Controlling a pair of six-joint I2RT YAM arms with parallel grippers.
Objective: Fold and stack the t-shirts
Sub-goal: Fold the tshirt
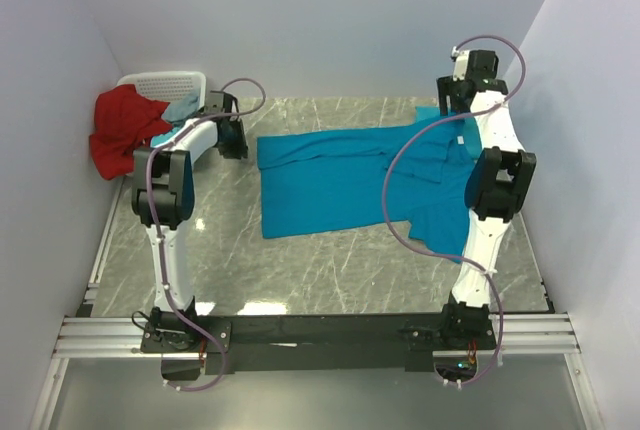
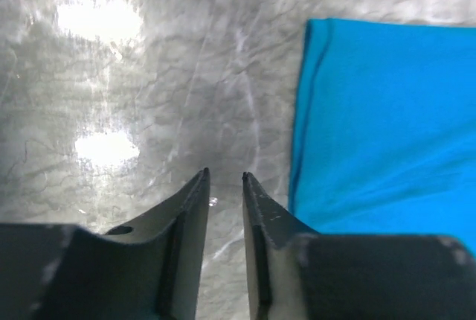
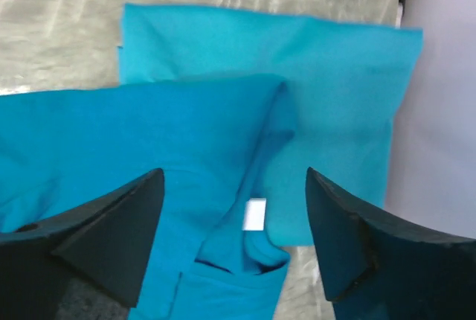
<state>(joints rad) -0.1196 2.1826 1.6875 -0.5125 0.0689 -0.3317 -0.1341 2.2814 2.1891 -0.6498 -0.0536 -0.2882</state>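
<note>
A teal-blue t-shirt lies partly spread across the middle and right of the marble table. My left gripper hovers just off the shirt's left edge. In the left wrist view the gripper stands a narrow gap apart over bare table, with nothing in it and the shirt's edge to its right. My right gripper is at the shirt's far right end. In the right wrist view it is wide open and empty above the collar and its white label.
A white basket stands at the back left, with a red cloth hanging over it and a pale teal cloth beside that. Walls close in on both sides. A black rail runs along the near edge.
</note>
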